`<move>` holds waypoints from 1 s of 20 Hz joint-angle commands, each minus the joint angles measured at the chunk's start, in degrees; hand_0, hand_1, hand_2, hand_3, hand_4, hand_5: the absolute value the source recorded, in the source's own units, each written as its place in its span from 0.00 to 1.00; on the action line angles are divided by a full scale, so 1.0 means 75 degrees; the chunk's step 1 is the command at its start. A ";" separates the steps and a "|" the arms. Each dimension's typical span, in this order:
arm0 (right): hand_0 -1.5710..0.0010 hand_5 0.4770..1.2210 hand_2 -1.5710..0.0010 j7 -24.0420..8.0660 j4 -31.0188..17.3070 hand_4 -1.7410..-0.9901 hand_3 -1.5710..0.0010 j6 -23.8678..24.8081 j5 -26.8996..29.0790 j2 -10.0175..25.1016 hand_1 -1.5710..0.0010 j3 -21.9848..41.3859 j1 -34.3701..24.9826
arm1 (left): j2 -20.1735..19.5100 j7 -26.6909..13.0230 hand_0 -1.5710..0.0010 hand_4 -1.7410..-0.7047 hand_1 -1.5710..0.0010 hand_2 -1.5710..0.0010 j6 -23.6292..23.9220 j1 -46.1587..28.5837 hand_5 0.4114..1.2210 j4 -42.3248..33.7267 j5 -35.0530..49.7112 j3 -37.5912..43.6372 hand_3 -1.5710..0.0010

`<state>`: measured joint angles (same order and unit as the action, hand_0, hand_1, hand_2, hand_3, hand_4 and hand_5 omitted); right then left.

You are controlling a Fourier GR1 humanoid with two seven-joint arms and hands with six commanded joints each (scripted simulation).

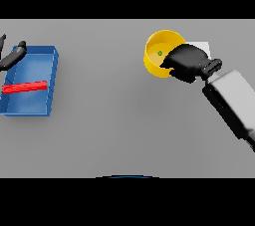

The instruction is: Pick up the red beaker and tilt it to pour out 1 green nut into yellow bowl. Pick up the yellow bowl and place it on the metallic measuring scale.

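The yellow bowl [155,59] is at the back right, tilted a little, with one green nut [160,53] inside it. My right hand [188,61] grips the bowl's right rim, fingers curled over the edge. Just behind that hand a corner of the pale metallic scale [202,46] shows; the rest is hidden by the hand and bowl. The red beaker [25,87] lies on its side in the blue bin [52,75] at the far left. My left hand [13,56] hovers over the bin's back left corner with its fingers relaxed, holding nothing.
The blue bin's walls stand along the left edge of the table. My right forearm [231,98] stretches diagonally from the lower right toward the bowl.
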<state>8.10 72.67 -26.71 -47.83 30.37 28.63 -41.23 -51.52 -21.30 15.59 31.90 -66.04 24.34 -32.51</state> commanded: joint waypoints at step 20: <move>0.01 1.00 0.11 0.0695 -0.4334 0.00 0.10 0.1643 -0.0333 -0.0320 0.00 -0.0965 -0.0804 | -0.0028 -0.0453 1.00 0.98 1.00 1.00 0.0061 0.0017 0.37 -0.0254 0.0000 -0.0103 1.00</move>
<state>13.26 40.15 -14.38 -50.37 27.94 21.40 -47.24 -51.72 -24.75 16.05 32.02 -67.94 24.35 -33.29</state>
